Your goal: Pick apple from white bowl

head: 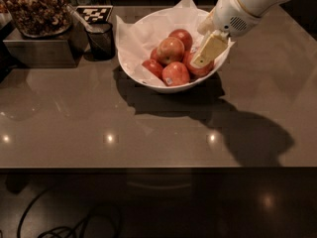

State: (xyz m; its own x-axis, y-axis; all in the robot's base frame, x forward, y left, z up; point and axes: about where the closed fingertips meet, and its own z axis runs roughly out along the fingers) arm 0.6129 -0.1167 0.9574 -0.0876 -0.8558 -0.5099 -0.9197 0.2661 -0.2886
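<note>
The white bowl (pixel 143 71), wide and lined with crinkled white paper, stands on the brown table at top centre. It holds several apples. The apple (pixel 171 50), the biggest and palest, orange-red with a yellowish blush, lies on top in the middle. A smaller red apple with a sticker (pixel 176 74) lies in front of it, and darker red apples lie behind (pixel 182 35) and to the left (pixel 152 67). My gripper (pixel 200 61) reaches down from the upper right into the bowl's right side. It is just right of the apple and over another dark red apple (pixel 199 71).
A small dark mesh cup (pixel 101 40) stands just left of the bowl. Behind it is a black-and-white tag (pixel 94 14). A glass container of brown snacks (pixel 34 9) sits on a grey box (pixel 34 51) at the far left. The table's front edge (pixel 158 167) runs across below.
</note>
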